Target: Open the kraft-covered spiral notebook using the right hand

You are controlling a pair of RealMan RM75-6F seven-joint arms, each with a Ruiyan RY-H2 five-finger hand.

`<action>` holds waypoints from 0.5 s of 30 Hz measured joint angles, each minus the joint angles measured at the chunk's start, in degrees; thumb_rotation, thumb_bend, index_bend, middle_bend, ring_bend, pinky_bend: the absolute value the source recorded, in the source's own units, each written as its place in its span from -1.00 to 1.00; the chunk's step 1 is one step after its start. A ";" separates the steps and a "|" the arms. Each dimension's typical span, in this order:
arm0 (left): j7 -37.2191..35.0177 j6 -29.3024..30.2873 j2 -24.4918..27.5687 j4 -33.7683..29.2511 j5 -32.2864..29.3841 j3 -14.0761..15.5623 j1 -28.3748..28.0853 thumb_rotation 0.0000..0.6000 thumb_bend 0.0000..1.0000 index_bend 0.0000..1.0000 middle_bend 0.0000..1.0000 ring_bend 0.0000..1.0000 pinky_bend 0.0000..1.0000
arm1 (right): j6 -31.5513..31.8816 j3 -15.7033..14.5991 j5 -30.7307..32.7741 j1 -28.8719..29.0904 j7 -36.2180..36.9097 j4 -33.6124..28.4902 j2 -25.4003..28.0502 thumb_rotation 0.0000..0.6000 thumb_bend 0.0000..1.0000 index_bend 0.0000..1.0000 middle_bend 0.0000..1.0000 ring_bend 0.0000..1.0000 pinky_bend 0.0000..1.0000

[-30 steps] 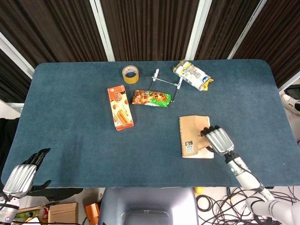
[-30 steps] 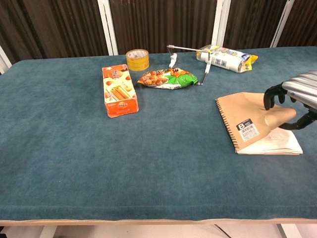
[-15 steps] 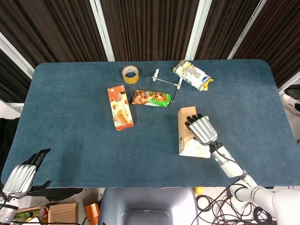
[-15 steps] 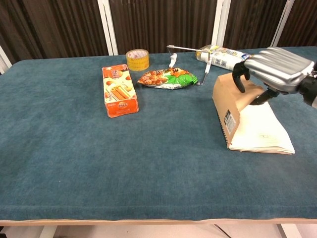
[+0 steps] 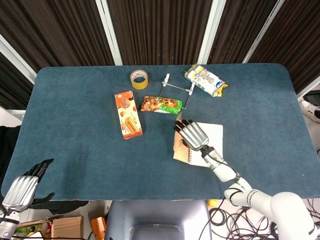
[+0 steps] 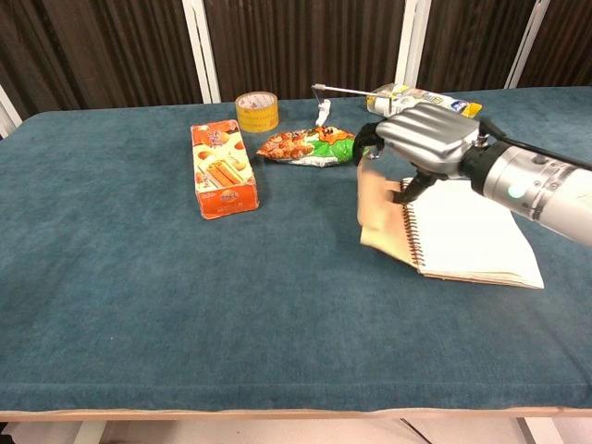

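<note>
The kraft-covered spiral notebook (image 5: 214, 136) lies right of the table's middle with a white page (image 6: 467, 236) showing. Its brown cover (image 6: 379, 217) stands tilted over to the left of the spiral binding, past upright. My right hand (image 5: 192, 135) grips the cover's top edge, fingers curled over it; in the chest view the right hand (image 6: 425, 139) sits just above the cover. My left hand (image 5: 22, 190) hangs off the table's front left corner, fingers apart and holding nothing.
On the blue table (image 5: 75, 150) behind the notebook lie a green-orange snack bag (image 5: 161, 104), a thin metal tool (image 5: 177, 89) and a yellow-white packet (image 5: 205, 80). A tape roll (image 5: 139, 78) and an orange snack box (image 5: 128, 114) sit further left.
My right hand has swung the cover up from flat and over to the left, baring the white page. The left hand has stayed still.
</note>
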 measured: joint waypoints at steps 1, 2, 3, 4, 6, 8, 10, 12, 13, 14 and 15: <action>-0.02 -0.03 0.00 0.01 0.01 0.01 -0.01 1.00 -0.59 -0.80 -0.76 -0.66 -0.18 | -0.31 0.10 0.21 0.37 0.65 0.93 -0.72 1.00 -0.52 -0.96 -1.00 -0.98 -0.29; -0.06 -0.08 0.00 0.03 0.00 0.01 -0.04 1.00 -0.59 -0.80 -0.76 -0.66 -0.18 | -0.52 0.17 0.35 0.72 1.40 1.94 -1.46 1.00 -0.52 -1.00 -1.00 -1.00 -0.39; -0.06 -0.13 0.00 0.04 0.00 0.01 -0.06 1.00 -0.59 -0.79 -0.76 -0.66 -0.18 | -0.75 0.23 0.49 1.17 2.48 3.36 -2.44 1.00 -0.52 -1.00 -1.00 -1.00 -0.46; -0.05 -0.18 0.00 0.05 0.01 0.03 -0.08 1.00 -0.59 -0.79 -0.76 -0.66 -0.18 | -0.84 0.24 0.54 1.47 3.39 4.44 -3.16 1.00 -0.52 -1.00 -1.00 -1.00 -0.54; -0.13 -0.24 0.05 0.07 0.07 0.06 -0.12 1.00 -0.59 -0.79 -0.76 -0.66 -0.18 | -0.84 0.15 0.52 2.11 5.67 6.89 -4.69 1.00 -0.52 -1.00 -1.00 -1.00 -0.68; -0.28 -0.25 0.09 0.09 0.08 0.07 -0.13 1.00 -0.59 -0.80 -0.76 -0.66 -0.18 | -0.35 -0.08 0.26 2.48 7.61 8.75 -5.70 1.00 -0.52 -1.00 -1.00 -1.00 -0.77; -0.41 -0.20 0.11 0.12 0.07 0.06 -0.10 1.00 -0.59 -0.80 -0.76 -0.66 -0.18 | 1.09 -0.43 -0.23 2.59 9.22 9.90 -6.26 1.00 -0.52 -1.00 -1.00 -1.00 -0.84; -0.44 -0.21 0.10 0.15 -0.02 0.04 -0.09 1.00 -0.59 -0.80 -0.76 -0.66 -0.18 | 3.18 -0.83 -0.77 2.36 10.05 10.13 -6.22 1.00 -0.52 -1.00 -1.00 -1.00 -0.86; -0.39 -0.24 0.09 0.15 -0.06 0.03 -0.11 1.00 -0.59 -0.80 -0.76 -0.66 -0.18 | 4.18 -1.02 -0.99 2.11 10.32 9.95 -5.97 1.00 -0.52 -1.00 -1.00 -1.00 -0.87; -0.29 -0.28 0.08 0.14 -0.10 0.02 -0.13 1.00 -0.59 -0.80 -0.76 -0.66 -0.18 | 5.22 -1.20 -1.17 1.76 10.50 9.50 -5.54 1.00 -0.52 -1.00 -1.00 -1.00 -0.88; -0.21 -0.29 0.06 0.13 -0.13 0.00 -0.14 1.00 -0.59 -0.80 -0.76 -0.66 -0.18 | 6.51 -1.42 -1.30 1.14 10.54 8.48 -4.75 1.00 -0.52 -1.00 -1.00 -1.00 -0.88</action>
